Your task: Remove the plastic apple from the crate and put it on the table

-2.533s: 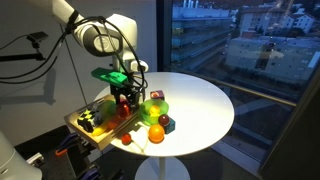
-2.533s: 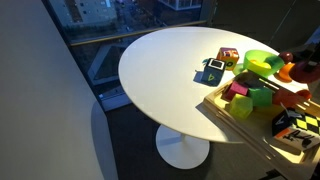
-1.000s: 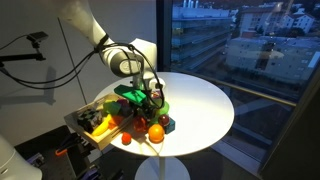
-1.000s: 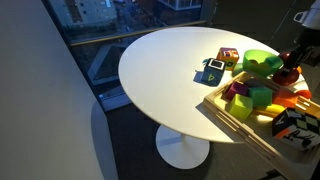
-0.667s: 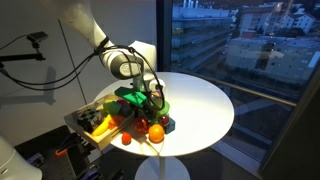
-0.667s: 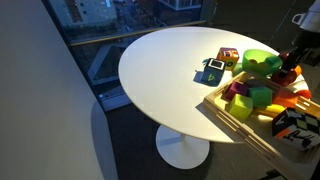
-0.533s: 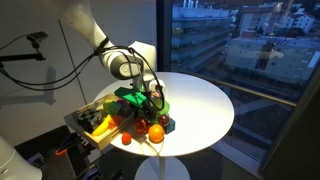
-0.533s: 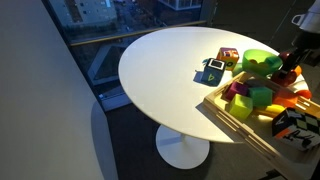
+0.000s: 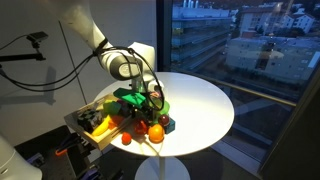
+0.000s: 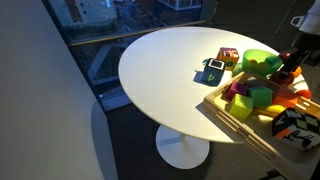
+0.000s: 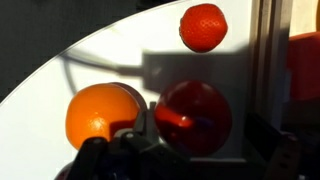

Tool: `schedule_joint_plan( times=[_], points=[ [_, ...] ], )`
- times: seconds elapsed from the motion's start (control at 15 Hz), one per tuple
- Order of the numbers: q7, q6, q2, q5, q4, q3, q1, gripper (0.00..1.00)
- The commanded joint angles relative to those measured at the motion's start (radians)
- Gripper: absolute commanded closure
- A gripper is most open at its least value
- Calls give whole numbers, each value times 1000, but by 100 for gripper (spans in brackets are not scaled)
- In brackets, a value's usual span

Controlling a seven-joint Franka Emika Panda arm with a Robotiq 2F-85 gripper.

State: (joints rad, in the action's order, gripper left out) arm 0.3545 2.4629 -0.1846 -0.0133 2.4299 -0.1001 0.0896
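Note:
In the wrist view the dark-red plastic apple point(image 11: 198, 115) lies between my gripper's point(image 11: 200, 135) two fingers. The fingers are wide open and a gap shows at the right finger. Under the apple is the white table point(image 11: 110, 60), with an orange ball point(image 11: 98, 115) to its left. In both exterior views the gripper point(image 9: 152, 104) point(image 10: 290, 68) hangs low over the table point(image 9: 200, 100) point(image 10: 160, 70), just past the edge of the light-wood crate point(image 9: 76, 121) point(image 10: 232, 117). The gripper partly hides the apple in those views.
A red strawberry point(image 11: 203, 27) lies farther out on the table. A bright-green item point(image 10: 258, 60), a small dark block point(image 10: 212, 70) and a red-yellow block point(image 10: 228, 56) sit near the crate. Several coloured toys fill the crate.
2.5 s ago the gripper was over the crate; by 1 s ago it had moved out over the table beside the orange ball. It has stayed still since.

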Motion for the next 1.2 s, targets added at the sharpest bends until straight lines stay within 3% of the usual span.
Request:
schedule_joint_plan(
  times=[0.0, 1.13],
  points=[
    [-18, -32, 52, -34, 25, 10, 8, 0],
    [-55, -144, 314, -53, 112, 53, -42, 0]
  ],
)
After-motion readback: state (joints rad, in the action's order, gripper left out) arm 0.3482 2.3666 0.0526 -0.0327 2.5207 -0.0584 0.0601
